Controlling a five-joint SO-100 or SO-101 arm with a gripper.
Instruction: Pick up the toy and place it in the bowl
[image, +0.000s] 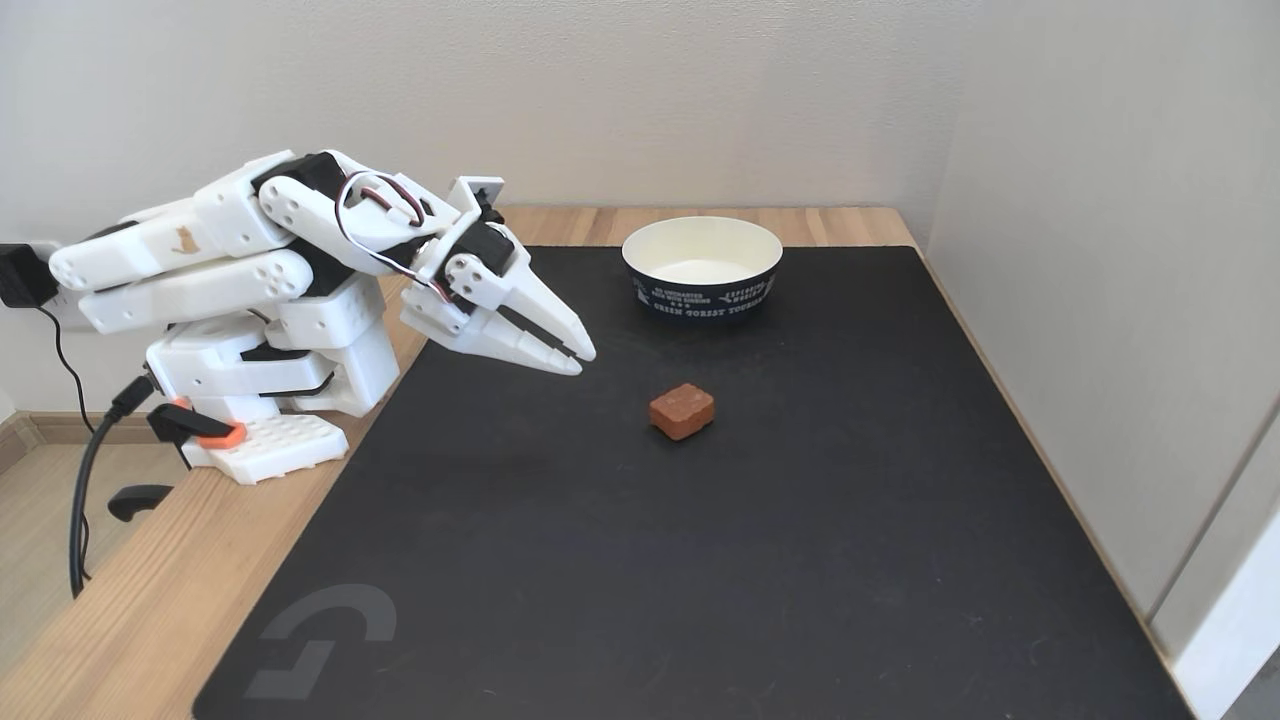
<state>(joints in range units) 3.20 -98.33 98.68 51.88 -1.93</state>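
From my fixed view the white arm (250, 270) sat folded at the table's (120, 620) left edge, on its base. Gripper (583, 360) hung over the left part of the black mat (700, 560), fingers together, holding nothing and touching nothing. Toy (682, 410), a reddish-brown rounded block, lay flat mid-mat, apart from the fingertips and to their right. Bowl (702, 268), navy outside with white lettering, cream inside, stood upright near the mat's back edge, behind the toy.
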